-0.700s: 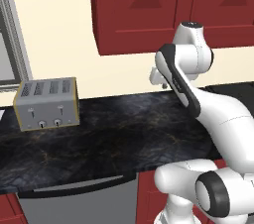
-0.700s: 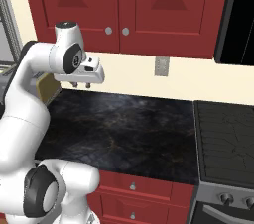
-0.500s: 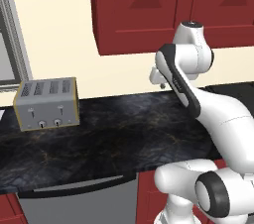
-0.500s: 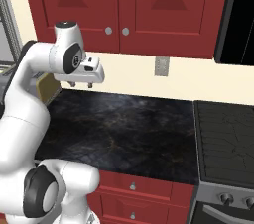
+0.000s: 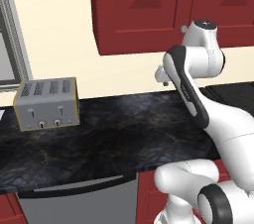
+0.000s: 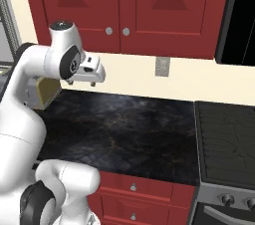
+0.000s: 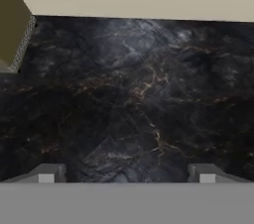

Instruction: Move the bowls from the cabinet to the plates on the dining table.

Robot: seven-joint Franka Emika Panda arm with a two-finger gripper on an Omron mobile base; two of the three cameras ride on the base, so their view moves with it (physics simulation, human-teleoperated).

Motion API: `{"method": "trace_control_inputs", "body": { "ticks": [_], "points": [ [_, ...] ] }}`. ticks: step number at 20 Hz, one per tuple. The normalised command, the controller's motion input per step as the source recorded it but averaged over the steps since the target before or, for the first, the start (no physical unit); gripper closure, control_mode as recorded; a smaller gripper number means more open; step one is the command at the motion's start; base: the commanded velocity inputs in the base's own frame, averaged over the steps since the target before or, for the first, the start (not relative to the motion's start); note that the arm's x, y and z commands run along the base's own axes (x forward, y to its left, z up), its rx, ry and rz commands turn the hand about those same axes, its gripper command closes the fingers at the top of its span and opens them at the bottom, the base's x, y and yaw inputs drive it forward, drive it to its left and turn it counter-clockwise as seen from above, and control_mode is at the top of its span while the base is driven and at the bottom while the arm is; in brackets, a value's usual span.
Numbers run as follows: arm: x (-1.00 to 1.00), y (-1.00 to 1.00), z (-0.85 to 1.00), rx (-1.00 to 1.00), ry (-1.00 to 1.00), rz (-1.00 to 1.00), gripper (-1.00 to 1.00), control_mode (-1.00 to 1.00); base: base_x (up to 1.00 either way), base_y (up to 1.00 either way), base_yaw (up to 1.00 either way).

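Black stone counter (image 6: pixel 124 134): nearest to the robot, bare under the arm; a toaster (image 5: pixel 47 103) stands at its far left end.
Gripper (image 6: pixel 79 82): it hangs above the counter, below the wall cabinet, and it faces down at the stone. In the hand view the two finger tips (image 7: pixel 47 174) stand far apart with nothing between them, so the jaws are released and empty.
Wall: cream, with a grey outlet plate (image 6: pixel 160 66) between counter and cabinet.
Cabinet (image 6: pixel 124 5): dark red, farthest and highest. Both doors are closed; two small silver knobs (image 6: pixel 109 31) sit side by side at the middle seam, near the lower edge.
Direction of the cabinet: its front faces toward the robot. The long axis of each door is upright, and the seam between them is vertical.
Bowls: I judge they are behind the closed doors; this cannot be checked.
Done: I think nothing yet, only the arm is in front of the cabinet.
Left: to open a door, to take out each bowl, to carry them to the plates on the dining table.
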Motion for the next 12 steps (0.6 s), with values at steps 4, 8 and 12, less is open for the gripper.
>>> {"method": "trace_control_inputs", "body": {
  "ticks": [4, 8, 12],
  "points": [
    [-0.16, -0.23, 0.2, 0.07, -0.19, -0.1, -1.0, -1.0, 0.0, 0.0, 0.0],
    [-0.03, -0.17, 0.22, 0.13, -0.13, -0.16, -1.0, -1.0, 0.0, 0.0, 0.0],
    [0.0, -0.17, 0.23, 0.17, -0.09, -0.19, -1.0, -1.0, 0.0, 0.0, 0.0]
  ]
}}
